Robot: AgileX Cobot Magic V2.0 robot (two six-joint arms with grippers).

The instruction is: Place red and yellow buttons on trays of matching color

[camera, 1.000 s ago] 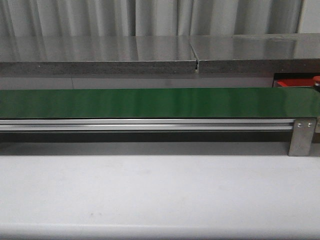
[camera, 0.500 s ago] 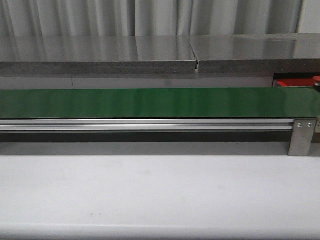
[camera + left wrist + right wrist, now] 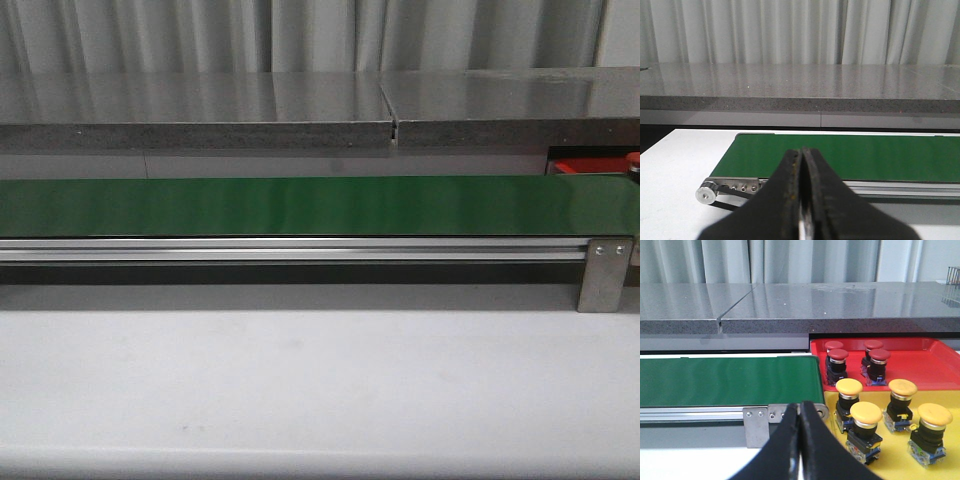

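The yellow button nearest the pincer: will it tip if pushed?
Probably. The yellow button carries a wide domed cap on a narrower dark body, so it looks top-heavy. Its base seems blocky, so it should not roll. A neighbouring yellow button stands close and might be knocked.

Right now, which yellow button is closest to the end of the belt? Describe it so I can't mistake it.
Start at the green belt and follow it to its end, where the yellow tray sits in front of the red tray. The yellow button nearest the belt's end stands at the tray's edge, just in front of the red buttons; the other three yellow ones sit farther from the belt.
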